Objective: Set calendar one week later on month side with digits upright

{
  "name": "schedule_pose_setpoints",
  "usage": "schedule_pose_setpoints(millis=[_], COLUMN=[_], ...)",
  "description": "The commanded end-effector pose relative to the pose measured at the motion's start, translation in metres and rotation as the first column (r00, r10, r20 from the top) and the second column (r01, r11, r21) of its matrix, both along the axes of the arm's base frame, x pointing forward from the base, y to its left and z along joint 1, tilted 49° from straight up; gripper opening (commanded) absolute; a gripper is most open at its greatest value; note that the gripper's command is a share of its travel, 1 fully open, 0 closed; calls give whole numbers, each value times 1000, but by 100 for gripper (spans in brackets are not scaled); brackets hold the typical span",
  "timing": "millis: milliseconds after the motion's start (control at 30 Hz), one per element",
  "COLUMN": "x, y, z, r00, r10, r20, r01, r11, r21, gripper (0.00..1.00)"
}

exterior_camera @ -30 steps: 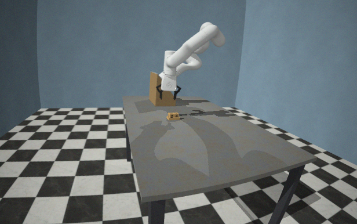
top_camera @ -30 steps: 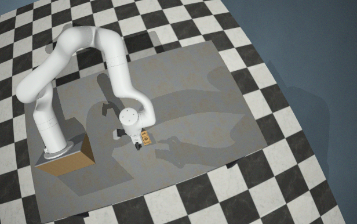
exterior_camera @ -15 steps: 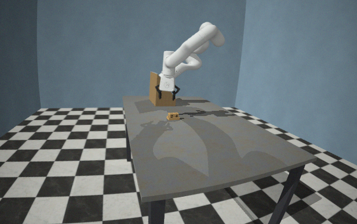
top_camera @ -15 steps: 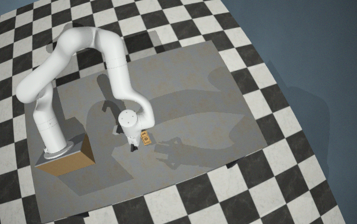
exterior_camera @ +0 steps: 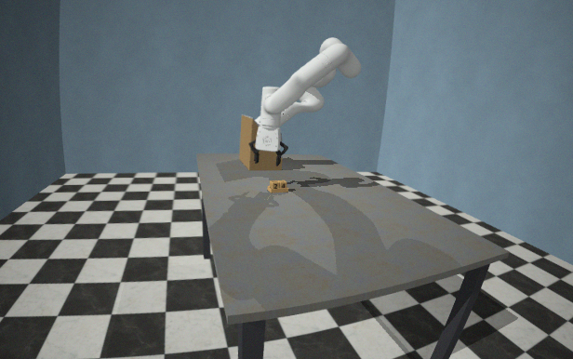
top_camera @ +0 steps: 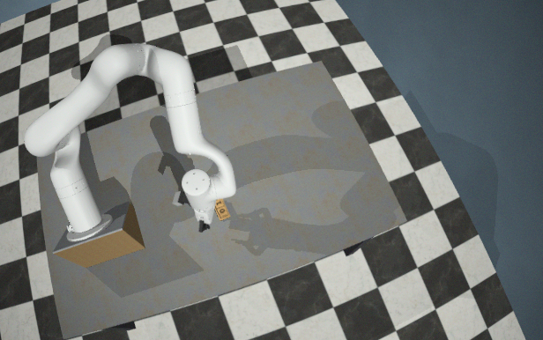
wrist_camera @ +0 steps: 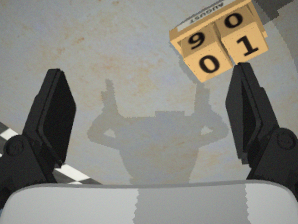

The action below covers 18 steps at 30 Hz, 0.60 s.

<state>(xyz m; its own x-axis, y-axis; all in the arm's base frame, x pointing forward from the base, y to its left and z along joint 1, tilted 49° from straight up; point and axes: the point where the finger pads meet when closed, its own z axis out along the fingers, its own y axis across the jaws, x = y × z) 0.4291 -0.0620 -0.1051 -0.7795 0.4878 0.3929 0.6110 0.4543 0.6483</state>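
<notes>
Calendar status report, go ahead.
End effector open, holding nothing, above the table. Calendar flat on the table, both cubes in the tray, off toward one finger, not between them. Nothing in the way.

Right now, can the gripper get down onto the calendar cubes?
Probably yes. The gripper is open and empty above the table, and nothing sits between it and the cubes, which lie off to one side.
</notes>
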Motion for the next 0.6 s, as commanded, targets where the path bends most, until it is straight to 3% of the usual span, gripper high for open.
schedule_pose_setpoints(millis=[0,200,567], x=[4,7,7], y=[13,26,28], z=[-12,-24,-25], r00=[1000,1000,1000], r10=[-1,-1,-1], r20=[1,1,1], r01=[1,1,1], r11=[1000,1000,1000], r21=[-1,-1,-1], gripper=[100,100,100])
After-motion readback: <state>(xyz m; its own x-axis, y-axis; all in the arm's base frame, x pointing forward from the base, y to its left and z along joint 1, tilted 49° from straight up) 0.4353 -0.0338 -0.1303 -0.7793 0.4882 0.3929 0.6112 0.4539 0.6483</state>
